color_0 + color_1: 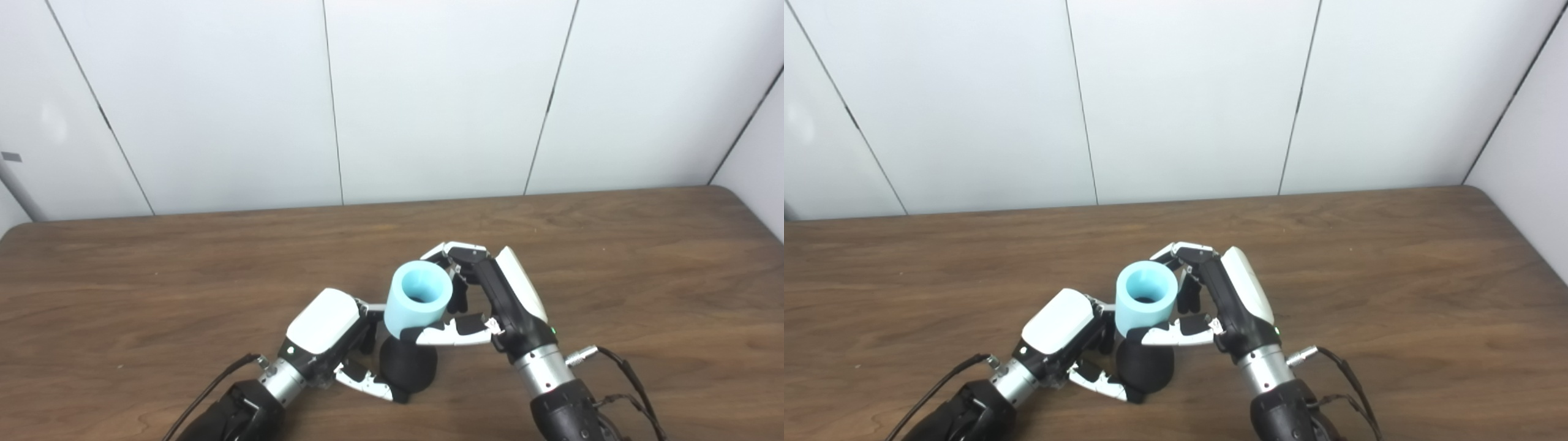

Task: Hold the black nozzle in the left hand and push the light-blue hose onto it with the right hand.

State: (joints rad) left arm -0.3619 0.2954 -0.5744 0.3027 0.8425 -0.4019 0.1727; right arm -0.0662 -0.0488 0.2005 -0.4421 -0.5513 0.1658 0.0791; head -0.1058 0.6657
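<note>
The light-blue hose is seen as a short, thick-walled tube standing nearly upright, its open mouth turned up toward the cameras. Its lower end is set on the top of the black nozzle, which rests on the wooden table near the front edge. How far the hose is already pushed on cannot be told, because the joint is covered by a thumb.

The hose is judged to be light and somewhat soft, like foam or rubber, so it may be squeezed out of round if gripped too hard. A hold around its middle wall is judged best, with the push directed straight down the axis. The nozzle looks rounded, matte and stiffer; it is better held low on its body.

The right hand is closed around the hose, fingers behind and thumb across the front. The left hand is curled on the nozzle from its left side, with the thumb under the front.
</note>
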